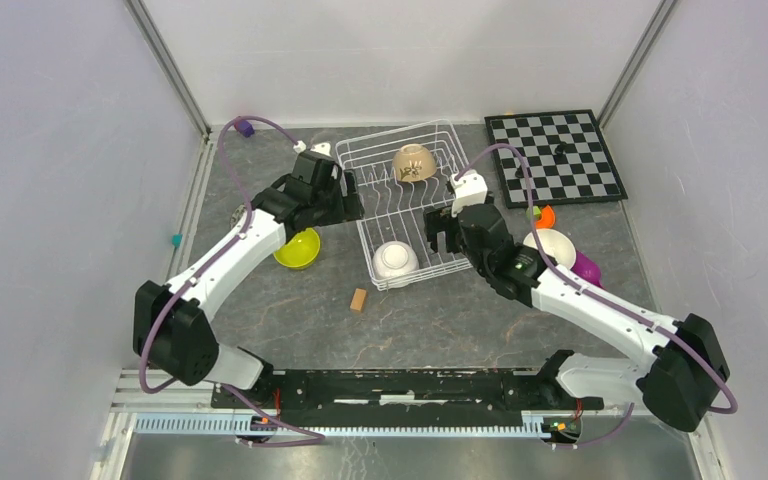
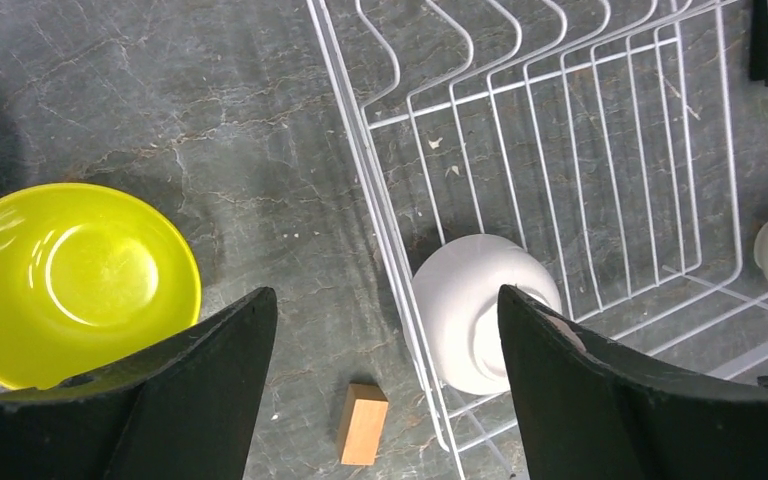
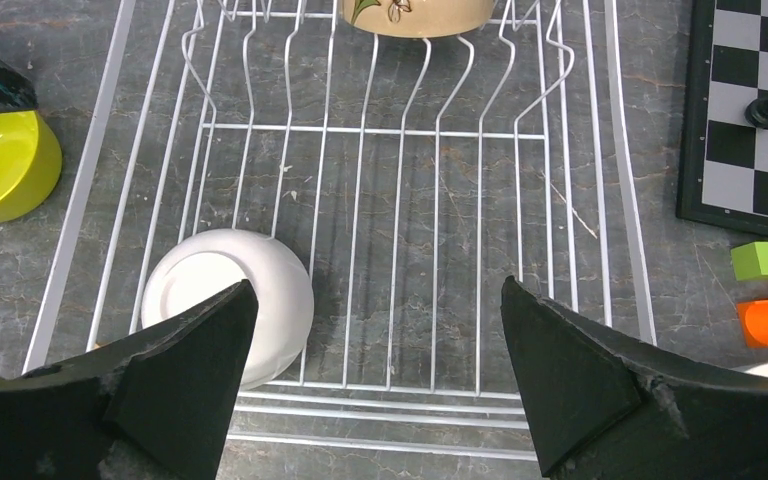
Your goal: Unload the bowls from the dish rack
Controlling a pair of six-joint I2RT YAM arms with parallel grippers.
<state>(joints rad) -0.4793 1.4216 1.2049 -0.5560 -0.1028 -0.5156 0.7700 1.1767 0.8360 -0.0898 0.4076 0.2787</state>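
The white wire dish rack [image 1: 415,140] stands at the table's middle back. It holds a beige bowl [image 1: 413,162] at its far end and a white bowl [image 1: 395,260] upside down at its near left corner. A lime-green bowl [image 1: 298,248] sits on the table left of the rack. Another white bowl [image 1: 550,245] sits on the table right of it. My left gripper [image 1: 350,205] is open and empty over the rack's left rim [image 2: 360,150], with the upturned white bowl [image 2: 470,300] just below. My right gripper [image 1: 440,232] is open and empty over the rack's near right part [image 3: 390,130].
A small wooden block [image 1: 359,299] lies in front of the rack. A chessboard [image 1: 555,155] with a black piece lies at the back right. Orange and green blocks [image 1: 543,214] and a pink-purple rounded thing [image 1: 586,268] sit right of the rack by the right arm.
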